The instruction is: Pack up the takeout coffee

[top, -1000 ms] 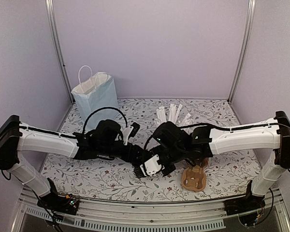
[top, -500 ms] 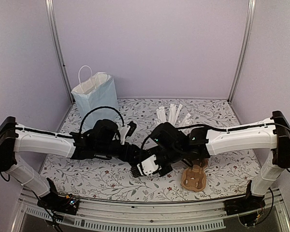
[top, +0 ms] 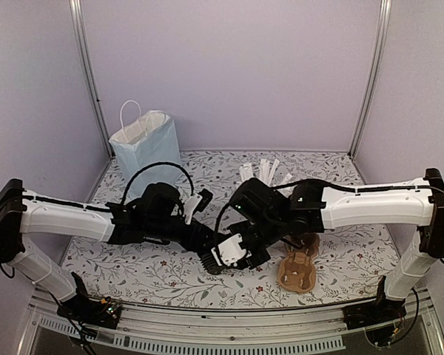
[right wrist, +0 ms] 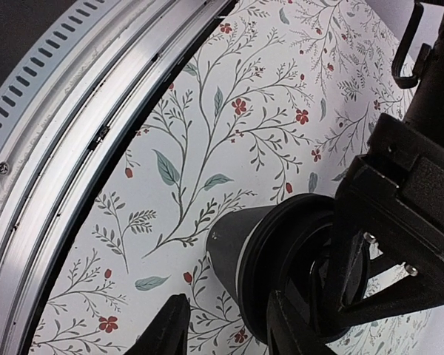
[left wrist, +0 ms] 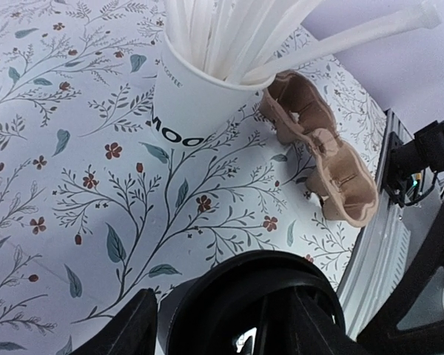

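The takeout coffee (right wrist: 240, 255) is a black cup with a thin white rim line and a black lid (left wrist: 251, 296). It stands on the flowered table at front centre. In the top view the two grippers hide it. My left gripper (left wrist: 222, 325) comes down over the lid with a finger on each side and is still closing; it also shows in the top view (top: 207, 257). My right gripper (right wrist: 229, 325) is open, its fingers up at the lid's edge with table showing in the gap; it also shows in the top view (top: 233, 255).
A white paper cup full of white wrapped sticks (left wrist: 192, 96) stands behind the arms (top: 263, 174). A brown pulp cup carrier (top: 296, 270) lies right of the grippers (left wrist: 325, 155). A pale blue paper bag (top: 144, 148) stands back left. The metal front rail (right wrist: 74, 126) is close.
Both grippers stay together at front centre. The right wrist has shifted slightly left and back, and the left gripper has barely moved.
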`<act>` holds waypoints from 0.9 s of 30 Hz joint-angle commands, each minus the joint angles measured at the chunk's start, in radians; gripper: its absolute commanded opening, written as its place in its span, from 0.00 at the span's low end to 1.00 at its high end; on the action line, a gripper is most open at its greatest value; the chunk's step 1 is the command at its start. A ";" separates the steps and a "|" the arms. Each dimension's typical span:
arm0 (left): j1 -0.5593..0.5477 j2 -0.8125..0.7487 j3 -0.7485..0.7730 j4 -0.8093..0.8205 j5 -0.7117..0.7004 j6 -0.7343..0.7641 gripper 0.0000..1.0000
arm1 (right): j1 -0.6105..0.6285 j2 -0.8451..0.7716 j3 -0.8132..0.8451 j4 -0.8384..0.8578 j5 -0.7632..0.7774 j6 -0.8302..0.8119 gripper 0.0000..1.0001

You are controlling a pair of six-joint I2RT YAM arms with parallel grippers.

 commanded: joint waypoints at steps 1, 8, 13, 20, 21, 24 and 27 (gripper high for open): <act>-0.001 0.053 -0.018 -0.102 0.035 0.067 0.60 | 0.001 -0.050 0.003 -0.028 0.034 0.004 0.38; -0.001 0.050 -0.032 -0.052 0.080 0.101 0.58 | 0.001 -0.084 -0.090 0.008 0.152 -0.067 0.28; 0.001 0.059 -0.037 -0.034 0.089 0.140 0.57 | 0.001 -0.097 -0.112 0.024 0.183 -0.102 0.28; 0.002 0.096 -0.028 -0.020 0.127 0.171 0.55 | 0.002 -0.092 -0.095 0.043 0.214 -0.110 0.27; 0.002 0.097 -0.028 -0.020 0.128 0.173 0.54 | 0.001 -0.092 -0.088 0.037 0.213 -0.111 0.27; 0.001 0.101 -0.032 -0.020 0.127 0.172 0.54 | 0.002 -0.095 -0.074 0.025 0.209 -0.111 0.26; 0.002 0.099 -0.036 -0.020 0.125 0.173 0.54 | 0.001 -0.095 -0.066 0.019 0.205 -0.110 0.26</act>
